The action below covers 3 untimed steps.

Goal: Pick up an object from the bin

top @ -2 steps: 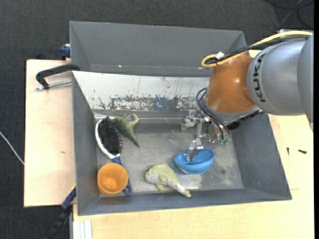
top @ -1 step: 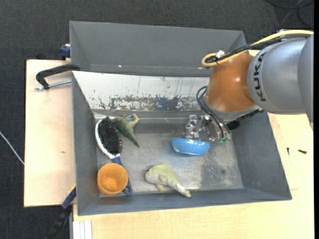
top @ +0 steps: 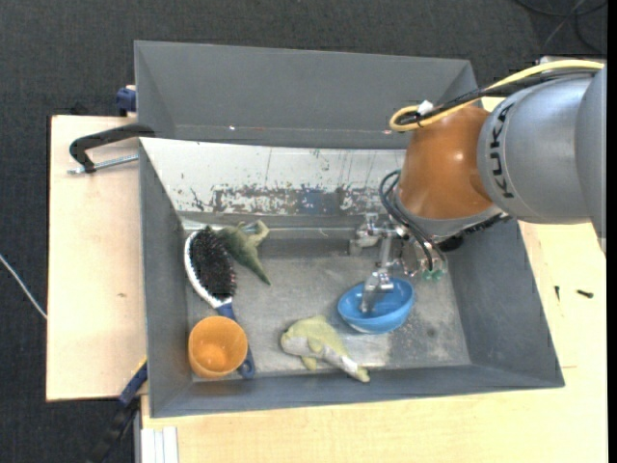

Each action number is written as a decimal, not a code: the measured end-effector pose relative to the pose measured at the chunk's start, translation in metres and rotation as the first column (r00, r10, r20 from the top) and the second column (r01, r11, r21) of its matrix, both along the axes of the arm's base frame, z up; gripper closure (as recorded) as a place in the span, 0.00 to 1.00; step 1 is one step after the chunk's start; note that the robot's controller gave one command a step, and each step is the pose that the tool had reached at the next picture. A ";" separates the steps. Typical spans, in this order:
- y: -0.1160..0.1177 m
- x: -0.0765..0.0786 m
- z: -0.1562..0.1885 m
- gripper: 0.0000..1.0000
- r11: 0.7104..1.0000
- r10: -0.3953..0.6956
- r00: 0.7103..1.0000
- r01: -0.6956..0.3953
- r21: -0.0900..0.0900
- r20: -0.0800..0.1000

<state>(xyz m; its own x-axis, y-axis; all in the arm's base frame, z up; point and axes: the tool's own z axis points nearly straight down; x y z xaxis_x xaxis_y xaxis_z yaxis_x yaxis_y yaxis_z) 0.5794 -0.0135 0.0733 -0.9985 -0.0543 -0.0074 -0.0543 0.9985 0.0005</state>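
One hand [top: 383, 285] over blue bowl [top: 370, 317]

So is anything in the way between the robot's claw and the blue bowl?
No, nothing visible. The gripper hangs right over the blue bowl, its tip down inside it. The pale yellow-green toy animal lies beside the bowl, to its left in the view, not between them.
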 end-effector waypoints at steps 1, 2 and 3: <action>0.000 0.004 0.003 1.00 1.000 -0.001 1.000 0.001 -0.001 0.014; -0.035 -0.020 0.110 1.00 0.957 -0.290 0.957 0.290 0.002 0.004; -0.069 -0.018 0.328 1.00 0.999 0.043 0.999 -0.043 -0.004 0.010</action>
